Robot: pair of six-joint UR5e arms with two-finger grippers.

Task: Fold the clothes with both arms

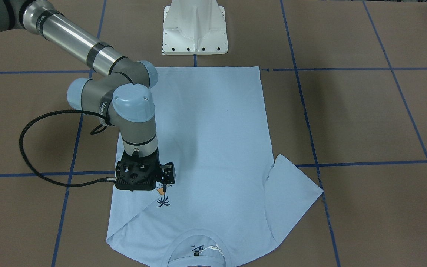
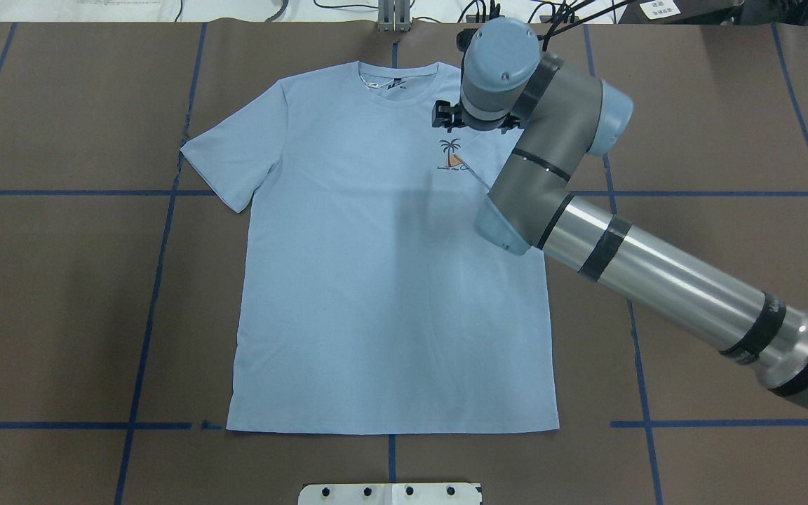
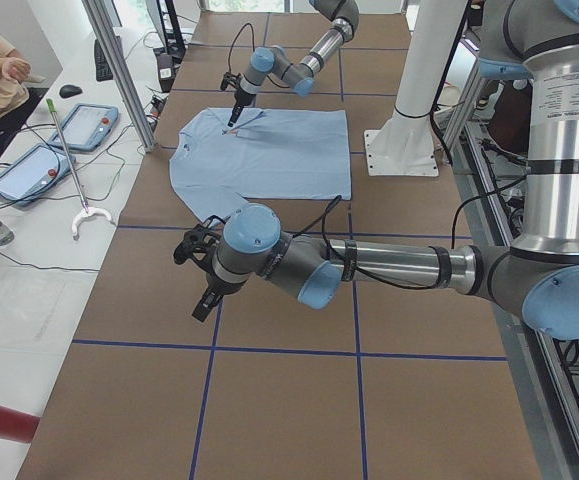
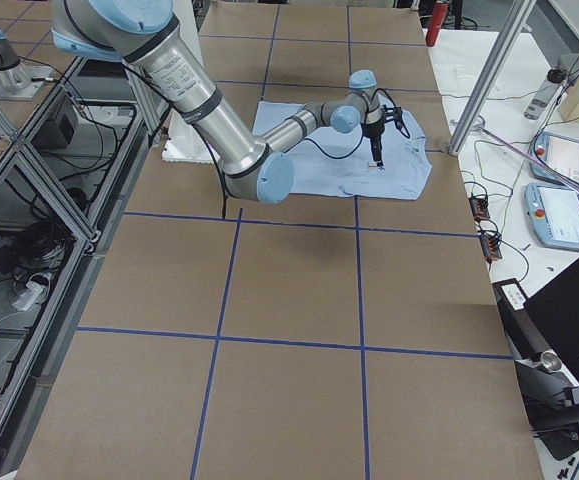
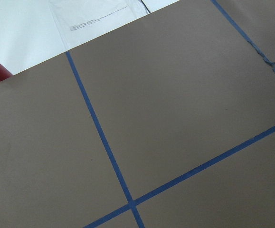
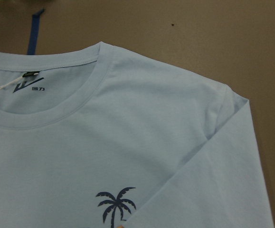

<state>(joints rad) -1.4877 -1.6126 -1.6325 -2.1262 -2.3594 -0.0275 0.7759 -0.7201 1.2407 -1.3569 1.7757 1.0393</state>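
Over the chest of the pale blue cotton T-shirt (image 2: 376, 280), flat on the brown table (image 2: 60, 280), my right gripper (image 1: 164, 187) hangs beside the infolded sleeve (image 6: 222, 180). My left gripper (image 3: 201, 300) hovers off the cloth, probably to leave room. I cannot tell how far either one's fingers are spread.

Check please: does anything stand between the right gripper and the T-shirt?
Nothing visible does. The right gripper points down at a slant at the T-shirt, beside the palm print; only bare cloth lies under it.
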